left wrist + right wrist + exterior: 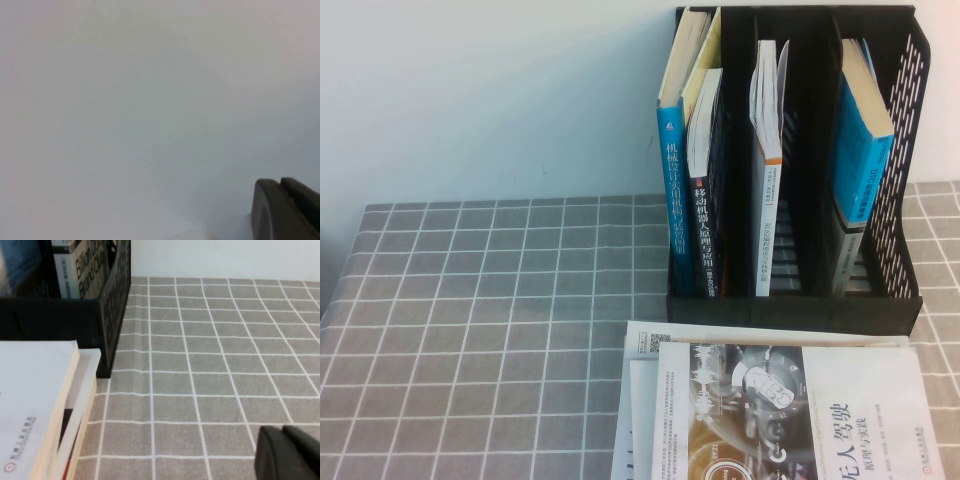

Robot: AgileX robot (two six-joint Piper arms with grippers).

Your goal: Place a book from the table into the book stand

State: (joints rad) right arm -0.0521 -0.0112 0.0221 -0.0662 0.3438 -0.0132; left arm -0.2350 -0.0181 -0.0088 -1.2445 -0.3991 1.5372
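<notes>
A stack of books (pixel 790 420) lies flat on the grey gridded table (pixel 470 300) at the front right; the top one has a white cover with a grey picture. Just behind it stands the black book stand (pixel 790 308), holding several upright books. Neither gripper shows in the high view. In the right wrist view my right gripper (pixel 281 432) is shut and empty, low over the cloth (pixel 215 365), to the right of the stack (pixel 30 405) and the stand (pixel 115 300). In the left wrist view my left gripper (pixel 279 184) is shut and empty, facing a blank pale surface.
In the stand, a blue book (pixel 672 190) and a dark book (pixel 705 200) fill the left compartment, a white book (pixel 767 170) the middle, a blue book (pixel 860 150) the right. A white wall (pixel 490 90) rises behind the table.
</notes>
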